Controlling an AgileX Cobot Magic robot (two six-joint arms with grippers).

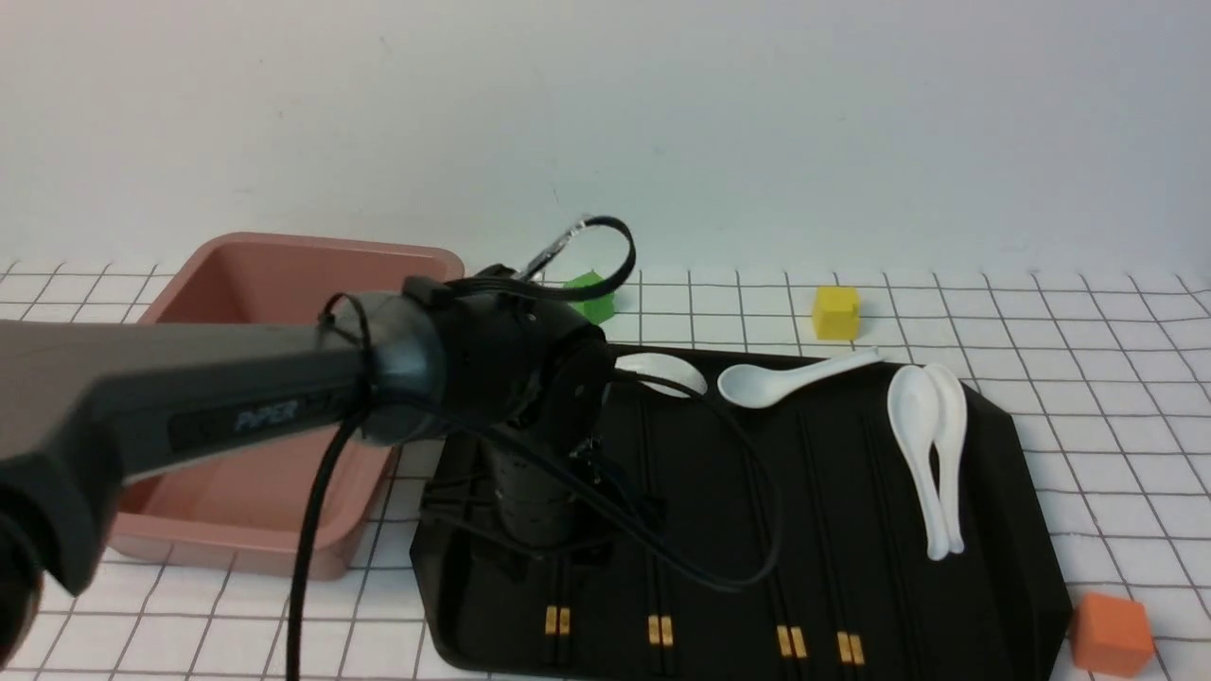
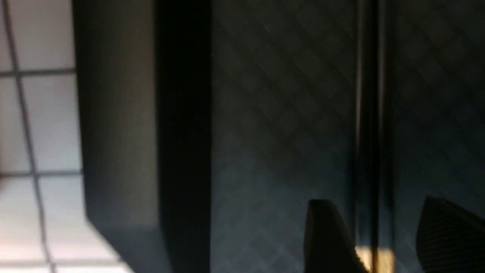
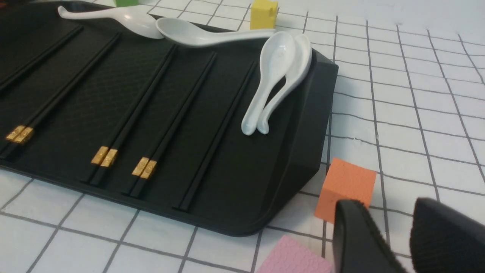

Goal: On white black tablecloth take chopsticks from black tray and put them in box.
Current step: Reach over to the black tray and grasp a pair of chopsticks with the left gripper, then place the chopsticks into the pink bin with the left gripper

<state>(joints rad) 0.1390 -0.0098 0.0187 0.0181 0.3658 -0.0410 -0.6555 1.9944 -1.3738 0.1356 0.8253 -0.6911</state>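
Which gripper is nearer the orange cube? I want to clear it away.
Right. The right gripper is close beside the orange cube; the left gripper is over the tray's left part.

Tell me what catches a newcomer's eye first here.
The grey robot arm reaching from the left over the glossy black tray dominates. Next come the white spoons along the tray's far and right sides, then the pinkish-brown plastic bin left of it.
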